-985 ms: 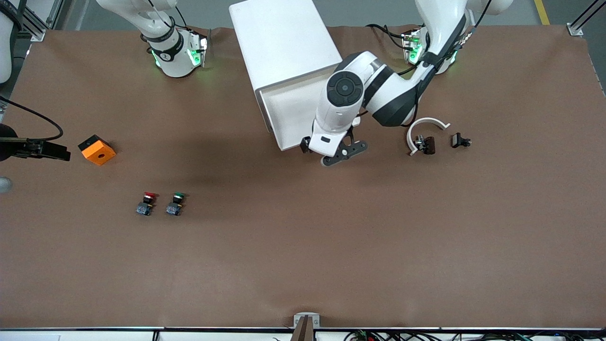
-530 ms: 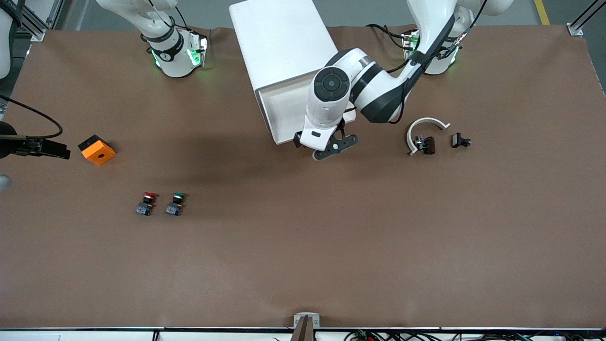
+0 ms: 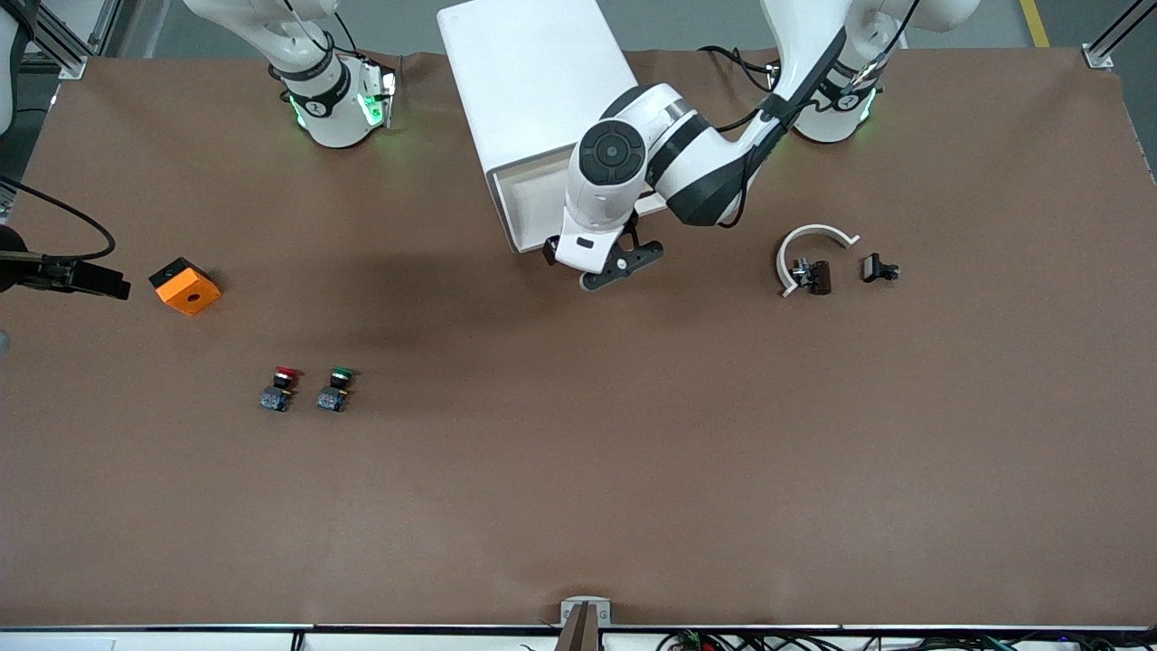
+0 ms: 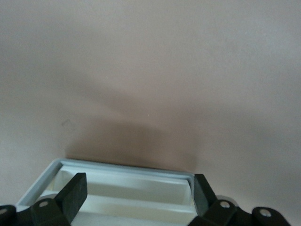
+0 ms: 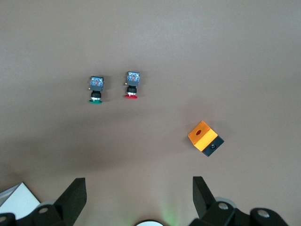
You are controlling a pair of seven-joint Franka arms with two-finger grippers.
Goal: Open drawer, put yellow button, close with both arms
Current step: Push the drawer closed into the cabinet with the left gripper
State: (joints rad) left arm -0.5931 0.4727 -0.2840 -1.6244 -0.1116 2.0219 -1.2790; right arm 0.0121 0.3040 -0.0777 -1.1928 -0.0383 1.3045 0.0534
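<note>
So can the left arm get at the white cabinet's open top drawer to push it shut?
Likely yes: the left gripper, jaws open, hovers right over the white tray drawer's front rim, with nothing between them.

Table (image 3: 633, 470) is covered by a brown mat; grey floor (image 3: 687, 23) and aluminium frame posts (image 3: 1107, 41) are seen past it.

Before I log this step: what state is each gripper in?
Left gripper: open, empty, over the drawer front.
Right gripper: open, empty, above the table.
</note>
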